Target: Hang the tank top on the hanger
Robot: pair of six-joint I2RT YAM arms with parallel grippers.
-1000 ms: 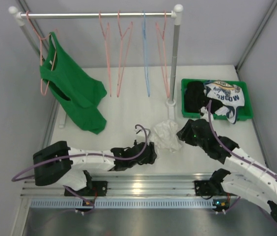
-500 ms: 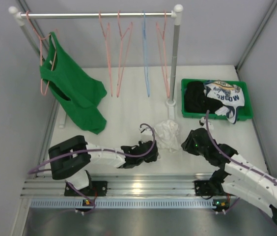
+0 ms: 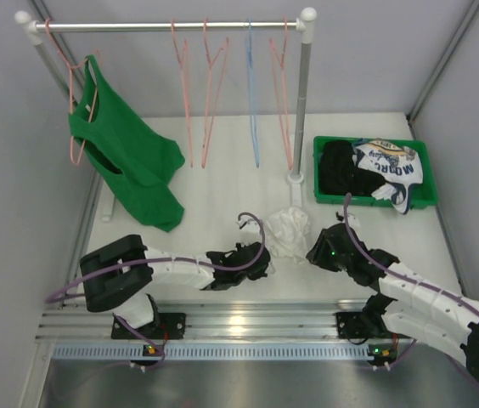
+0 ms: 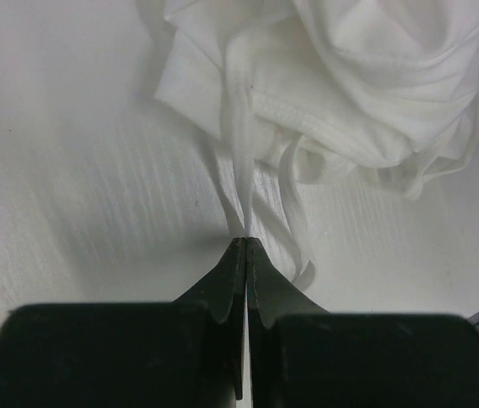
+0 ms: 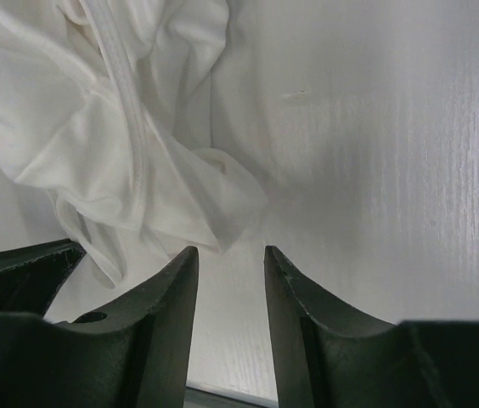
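Lying crumpled on white table (image 3: 222, 178), tank top (image 3: 289, 231); left pincer (image 4: 245, 242) pinching strap (image 4: 241, 161), right pincer (image 5: 231, 255) spread.

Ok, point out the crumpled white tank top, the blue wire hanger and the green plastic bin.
crumpled white tank top (image 3: 288, 231): top external view, middle of the heap.
blue wire hanger (image 3: 251, 93): top external view, long wire side.
green plastic bin (image 3: 318, 170): top external view, left wall.

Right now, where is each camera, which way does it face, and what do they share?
Top external: above and behind the robot, looking down at the table; left arm and right arm show.
Left wrist: low, facing the white tank top; left gripper shut on its strap.
Right wrist: low, facing that top from the opposite side; right gripper open.
Shared: all show the white tank top.
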